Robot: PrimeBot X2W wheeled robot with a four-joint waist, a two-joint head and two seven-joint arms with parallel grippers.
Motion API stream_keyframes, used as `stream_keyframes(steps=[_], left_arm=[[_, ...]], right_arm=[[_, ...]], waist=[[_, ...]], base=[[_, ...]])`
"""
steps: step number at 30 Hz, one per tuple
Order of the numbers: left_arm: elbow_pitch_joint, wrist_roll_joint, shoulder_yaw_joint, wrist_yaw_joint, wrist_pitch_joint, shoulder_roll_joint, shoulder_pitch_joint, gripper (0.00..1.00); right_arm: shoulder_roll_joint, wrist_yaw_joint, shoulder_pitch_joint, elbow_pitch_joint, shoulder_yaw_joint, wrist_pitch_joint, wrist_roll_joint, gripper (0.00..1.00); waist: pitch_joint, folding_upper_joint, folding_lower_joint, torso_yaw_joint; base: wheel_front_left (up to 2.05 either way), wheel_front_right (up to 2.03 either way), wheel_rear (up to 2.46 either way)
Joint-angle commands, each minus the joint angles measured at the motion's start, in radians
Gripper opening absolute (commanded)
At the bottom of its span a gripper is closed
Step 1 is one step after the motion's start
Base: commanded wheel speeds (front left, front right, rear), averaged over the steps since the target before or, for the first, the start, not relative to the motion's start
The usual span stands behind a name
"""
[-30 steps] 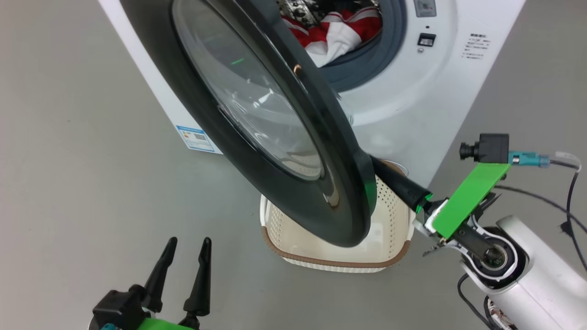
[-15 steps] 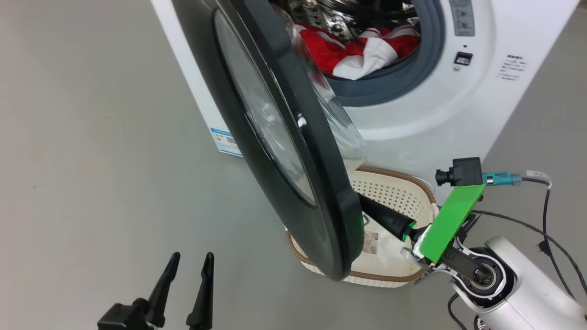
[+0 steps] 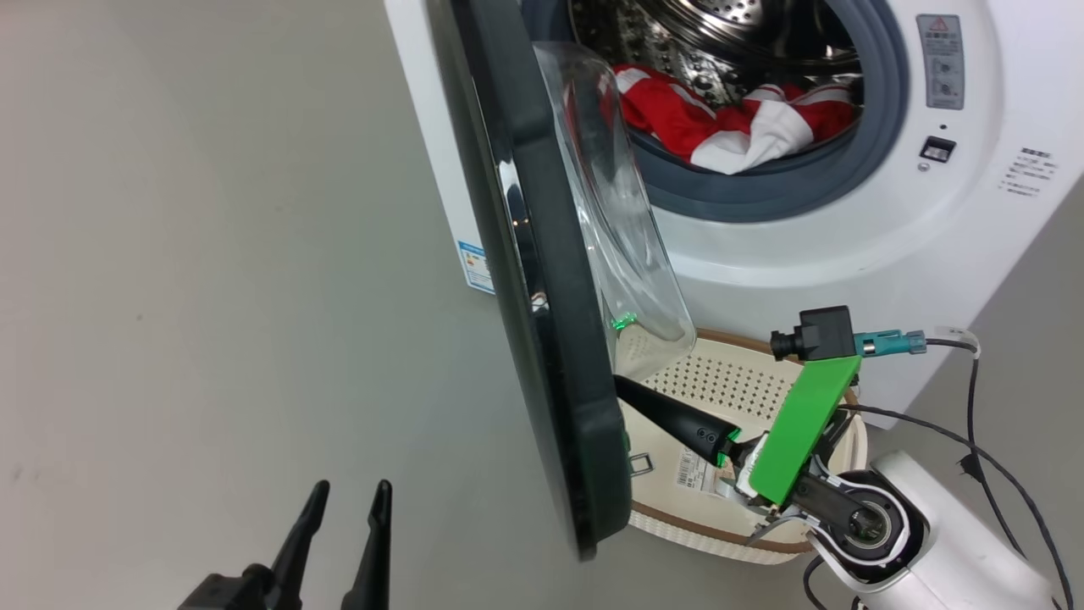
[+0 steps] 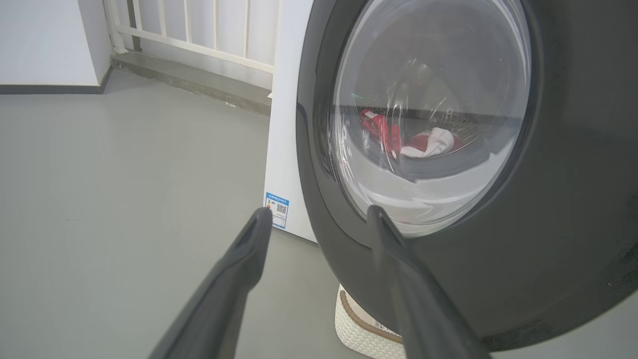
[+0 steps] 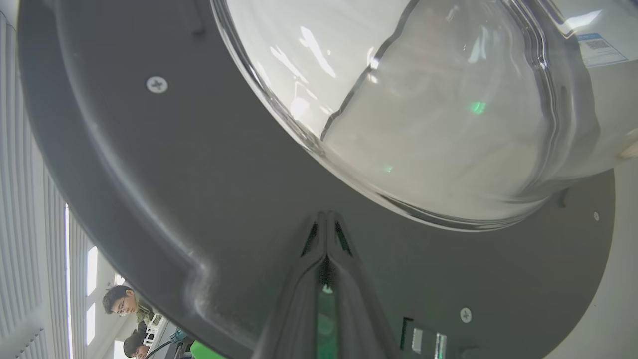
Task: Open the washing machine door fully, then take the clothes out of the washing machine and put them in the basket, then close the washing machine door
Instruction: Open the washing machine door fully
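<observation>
**A:** Just ahead of the right claw [image 3: 625, 386], what stands there?

**B:** The washing machine door [image 3: 555, 356], edge-on in the head view. The claw's fingers are pressed together on nothing. Their tip meets the door's dark inner face just below the glass bowl (the right wrist view shows this plainly).

**A:** And beneath that claw?

**B:** The basket [image 3: 737, 385], close against the washing machine [image 3: 788, 263]. Beyond the claw, in the drum's mouth, lie the clothes [image 3: 720, 127], red and white.

**A:** Any room on the other side?

**B:** Bare grey floor [image 3: 212, 296] all around the left claw [image 3: 351, 490]. Its fingers stand spread and empty, apart from the door's outer face.

**A:** What does its wrist view add?

**B:** The door's glossy front, the clothes seen through the glass, and a basket corner under the door's lower rim. A white railing [image 4: 199, 30] shows far beyond its left finger. The right wrist view adds two people [image 5: 122, 309] past the door's edge.
</observation>
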Motion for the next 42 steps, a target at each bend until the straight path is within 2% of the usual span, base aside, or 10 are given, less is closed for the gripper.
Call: stream_keyframes(steps=[1, 20, 34, 35, 36, 38, 39, 40, 42], left_arm=[[-0.032, -0.006, 0.04, 0.01, -0.009, 0.01, -0.001, 1.0], [-0.087, -0.022, 0.083, 0.043, -0.009, 0.01, 0.027, 1.0], [-0.085, -0.017, 0.075, 0.038, -0.009, 0.01, 0.025, 1.0], [-0.084, -0.016, 0.074, 0.037, -0.009, 0.01, 0.024, 1.0], [-0.082, -0.016, 0.072, 0.035, -0.009, 0.01, 0.022, 1.0], [-0.077, -0.015, 0.069, 0.032, -0.009, 0.01, 0.019, 1.0], [-0.075, -0.013, 0.068, 0.031, -0.009, 0.01, 0.017, 1.0], [-0.072, -0.012, 0.067, 0.029, -0.009, 0.01, 0.016, 1.0], [-0.066, -0.009, 0.065, 0.025, -0.009, 0.01, 0.012, 1.0]], right_arm=[[0.03, 0.008, 0.006, -0.029, 0.013, 0.011, -0.014, 0.0], [0.097, 0.008, -0.035, -0.008, 0.045, 0.073, -0.029, 0.0], [0.111, 0.008, -0.028, -0.009, 0.047, 0.055, -0.048, 0.0], [0.107, 0.008, -0.026, -0.007, 0.046, 0.047, -0.053, 0.13], [0.102, 0.008, -0.024, -0.005, 0.045, 0.04, -0.057, 0.22], [0.091, 0.008, -0.019, 0.0, 0.044, 0.024, -0.065, 0.33], [0.084, 0.008, -0.017, 0.002, 0.043, 0.014, -0.07, 0.45], [0.079, 0.008, -0.014, 0.004, 0.041, 0.004, -0.072, 0.63], [0.067, 0.008, -0.007, 0.009, 0.038, -0.016, -0.076, 0.87]], waist=[[-0.002, 0.0, 0.0, 0.011], [0.004, 0.0, 0.0, 0.028], [-0.002, 0.0, 0.0, 0.023], [-0.003, 0.0, 0.0, 0.023], [-0.004, 0.0, 0.0, 0.022], [-0.007, 0.0, 0.0, 0.02], [-0.009, 0.0, 0.0, 0.019], [-0.011, 0.0, 0.0, 0.017], [-0.015, 0.0, 0.0, 0.014]], base=[[0.0, 0.0, 0.0], [0.0, 0.0, 0.0], [0.0, 0.0, 0.0], [0.0, 0.0, 0.0], [0.0, 0.0, 0.0], [0.0, 0.0, 0.0], [0.0, 0.0, 0.0], [0.0, 0.0, 0.0], [0.0, 0.0, 0.0]])
